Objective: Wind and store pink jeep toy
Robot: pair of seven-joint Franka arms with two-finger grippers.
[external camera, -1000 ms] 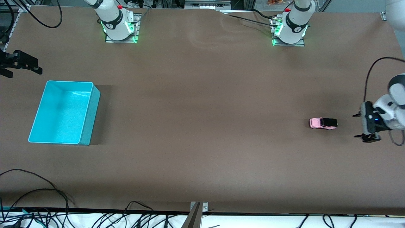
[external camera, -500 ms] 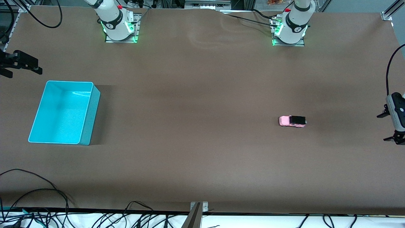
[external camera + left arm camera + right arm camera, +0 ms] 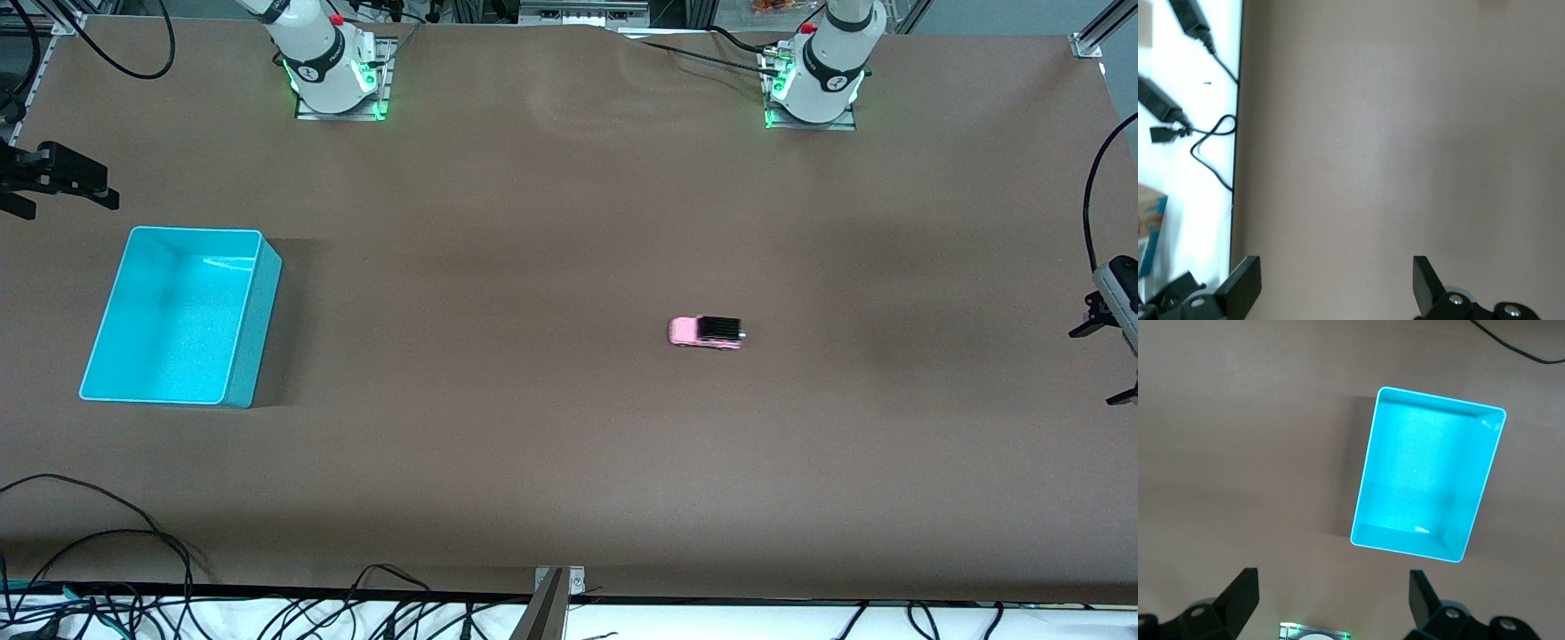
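The pink jeep toy (image 3: 707,332), pale pink with a black rear, stands on its wheels on the brown table near the middle, its pink end toward the turquoise bin (image 3: 253,329). The bin is empty and sits at the right arm's end of the table; it also shows in the right wrist view (image 3: 1365,487). My left gripper (image 3: 1104,364) is open and empty over the left arm's end of the table, well apart from the jeep. Its wrist view (image 3: 1335,267) shows bare table and black cables past the table edge. My right gripper (image 3: 1331,587) is open and empty, high up near the bin (image 3: 69,203).
Both arm bases (image 3: 333,80) (image 3: 813,84) stand with green lights along the table edge farthest from the front camera. Cables (image 3: 107,551) lie along the edge nearest to that camera. The left wrist view shows the table edge with black cables (image 3: 1208,143).
The jeep has rolled on its own across the table from the left arm's end toward the middle and the bin. My left gripper has drawn back toward the left arm's end.
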